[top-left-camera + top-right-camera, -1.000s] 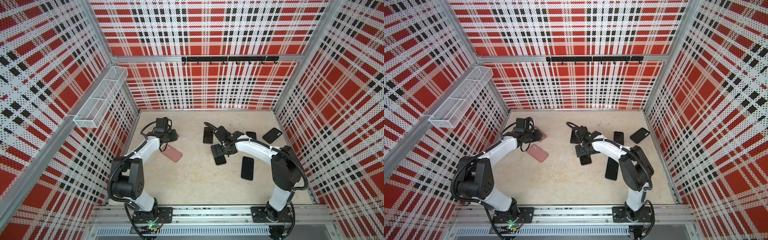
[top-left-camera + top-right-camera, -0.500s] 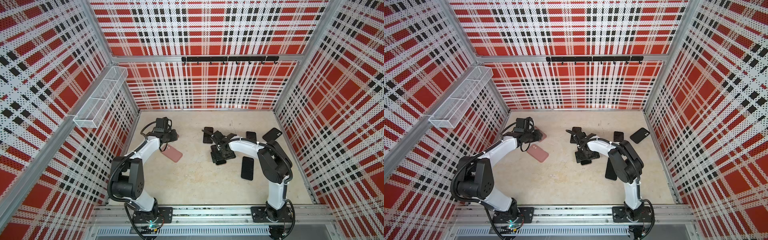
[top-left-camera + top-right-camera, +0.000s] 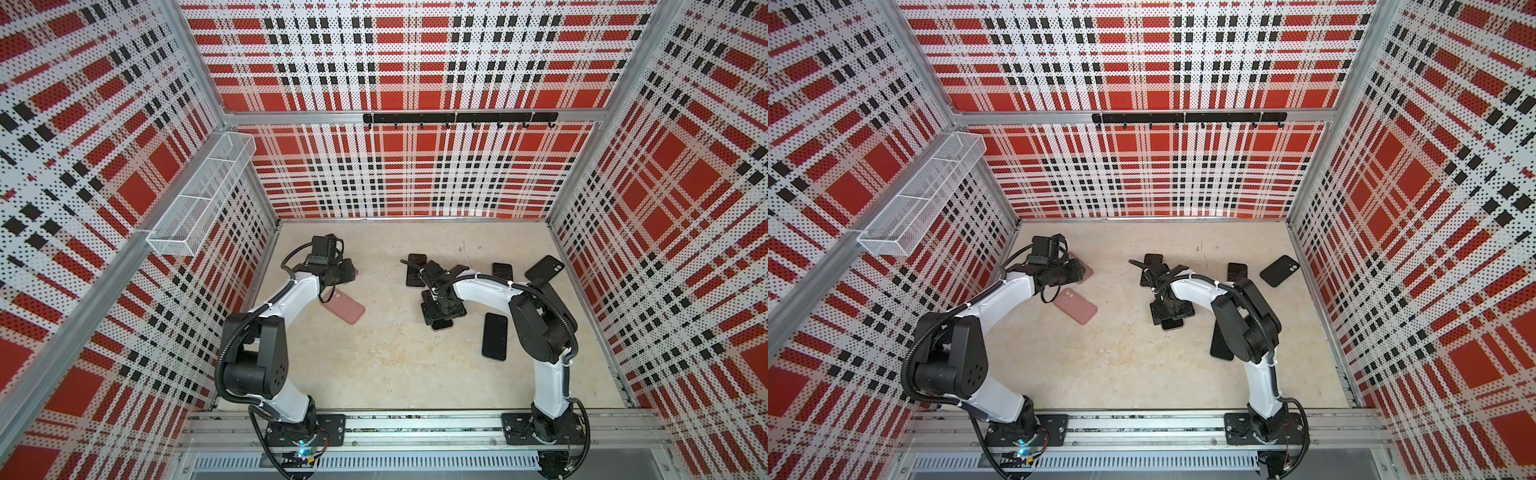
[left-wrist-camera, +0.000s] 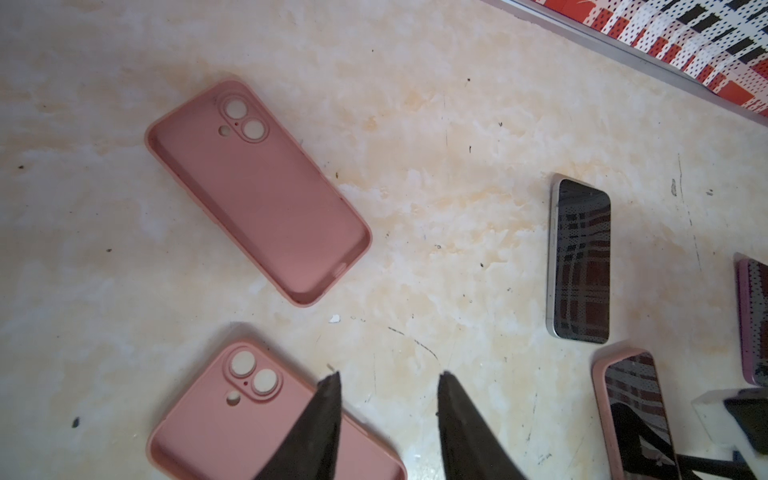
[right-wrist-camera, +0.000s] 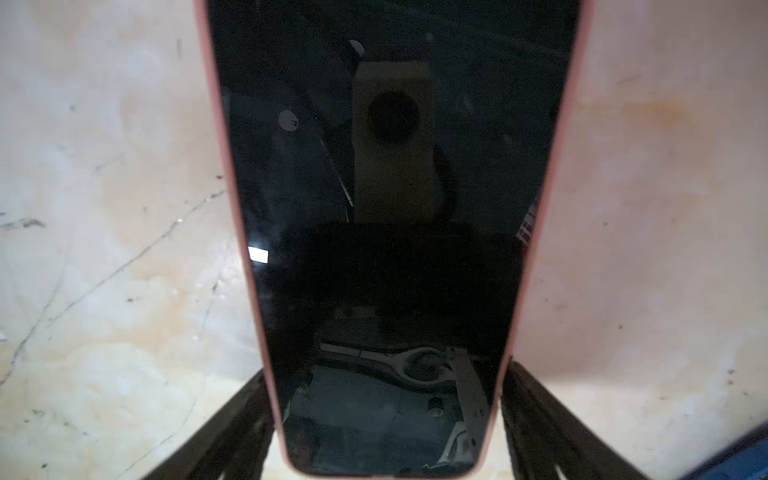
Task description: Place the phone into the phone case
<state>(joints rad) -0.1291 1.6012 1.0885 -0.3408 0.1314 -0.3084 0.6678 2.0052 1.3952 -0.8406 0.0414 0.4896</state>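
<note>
A dark-screened phone [image 5: 386, 166] with a pink rim lies face up on the table. My right gripper [image 5: 386, 370] straddles its near end, one finger against each long edge. In both top views that gripper [image 3: 440, 307] covers most of the phone [image 3: 442, 325]. An empty pink phone case [image 4: 257, 191] lies hollow side up left of centre, also seen from above [image 3: 343, 306]. My left gripper [image 4: 388, 376] hangs open over bare table, one finger above a second pink case [image 4: 232, 428].
A white-edged phone [image 4: 582, 262] and a purple-rimmed phone [image 4: 752, 320] lie face up. Black phones [image 3: 416, 270] [image 3: 503, 271] [image 3: 494, 336] and a black case [image 3: 544, 268] are scattered on the right. A wire basket [image 3: 199, 199] hangs on the left wall.
The right gripper has shifted toward the front onto the pink-rimmed phone, and its jaws have narrowed against the phone's edges. The left arm has not moved.
</note>
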